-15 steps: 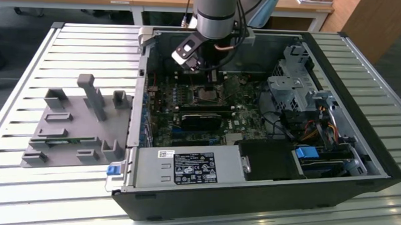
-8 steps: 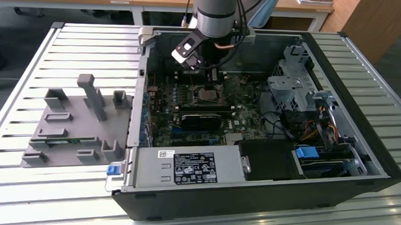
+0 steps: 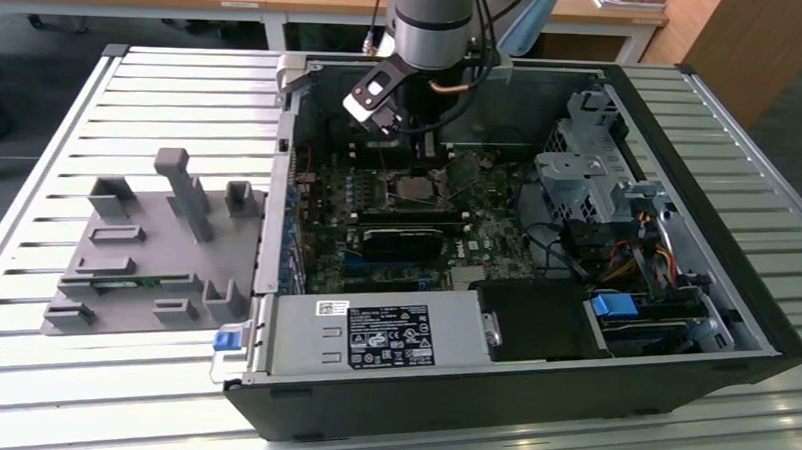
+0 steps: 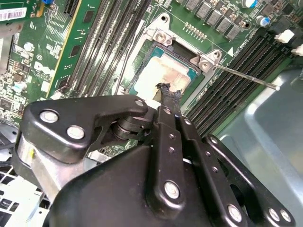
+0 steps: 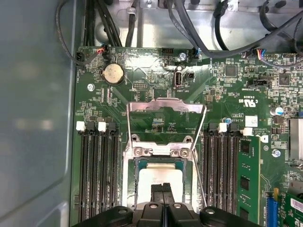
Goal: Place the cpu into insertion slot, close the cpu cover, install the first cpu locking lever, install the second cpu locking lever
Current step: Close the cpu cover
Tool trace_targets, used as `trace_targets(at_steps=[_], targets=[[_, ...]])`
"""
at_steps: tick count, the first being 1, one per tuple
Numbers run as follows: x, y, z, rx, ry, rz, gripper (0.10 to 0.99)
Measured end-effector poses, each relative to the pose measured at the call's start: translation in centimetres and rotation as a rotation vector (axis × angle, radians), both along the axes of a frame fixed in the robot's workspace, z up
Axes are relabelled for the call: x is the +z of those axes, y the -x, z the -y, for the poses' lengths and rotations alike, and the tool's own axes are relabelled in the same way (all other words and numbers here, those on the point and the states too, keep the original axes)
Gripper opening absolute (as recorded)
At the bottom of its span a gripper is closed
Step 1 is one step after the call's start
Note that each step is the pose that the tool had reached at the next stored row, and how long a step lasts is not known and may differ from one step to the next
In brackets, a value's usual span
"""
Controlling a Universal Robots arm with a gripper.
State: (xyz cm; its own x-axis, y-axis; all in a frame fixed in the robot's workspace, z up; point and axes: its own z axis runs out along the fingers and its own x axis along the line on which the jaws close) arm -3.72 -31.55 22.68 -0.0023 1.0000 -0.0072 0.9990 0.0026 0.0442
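Observation:
The cpu (image 5: 158, 180), a silver-topped square chip, lies flat in the insertion slot (image 3: 416, 189) on the green board; it also shows in the second wrist view (image 4: 156, 74). The cpu cover (image 5: 166, 109), a thin grey metal frame, stands flipped open on its hinge (image 5: 161, 151) beyond the chip. A thin wire locking lever (image 4: 246, 77) sticks out free beside the socket, seen too in the first wrist view (image 5: 199, 176). My gripper (image 5: 162, 189) hangs just over the chip's near edge, its black fingers (image 4: 166, 109) shut together with nothing between them.
The open computer case (image 3: 719, 296) rests on a slatted metal table (image 3: 139, 86). Memory slots (image 5: 97, 175) flank the socket, with a green card (image 5: 247, 175) on one side. Cables (image 5: 142, 19) run past the board's edge. A grey fixture plate (image 3: 147, 246) lies at the exterior view's left.

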Motion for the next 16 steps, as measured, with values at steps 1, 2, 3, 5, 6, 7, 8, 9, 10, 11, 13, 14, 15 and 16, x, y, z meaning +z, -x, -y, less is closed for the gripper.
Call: trace_targets(at_steps=[1,2,3,5,6,7,8,9,10,11,13,14,15,16], targets=[[0.14,0.00,0.00,0.000,0.000,0.0000,0.106],[0.29,0.00,0.00,0.000,0.000,0.0000,0.106],[0.45,0.00,0.00,0.000,0.000,0.0000,0.106],[0.81,0.00,0.00,0.000,0.000,0.0000,0.106],[1.01,0.00,0.00,0.000,0.000,-0.0001,0.106],[1.21,0.00,0.00,0.000,0.000,-0.0001,0.106],[1.43,0.00,0.00,0.000,0.000,-0.0001,0.106],[1.64,0.00,0.00,0.000,0.000,0.0000,0.106],[1.83,0.00,0.00,0.000,0.000,0.0000,0.106],[2.01,0.00,0.00,0.000,0.000,-0.0001,0.106],[2.35,0.00,0.00,0.000,0.000,-0.0001,0.106],[2.52,0.00,0.00,0.000,0.000,0.0000,0.106],[2.73,0.00,0.00,0.000,0.000,-0.0001,0.106],[2.95,0.00,0.00,0.000,0.000,-0.0001,0.106]])
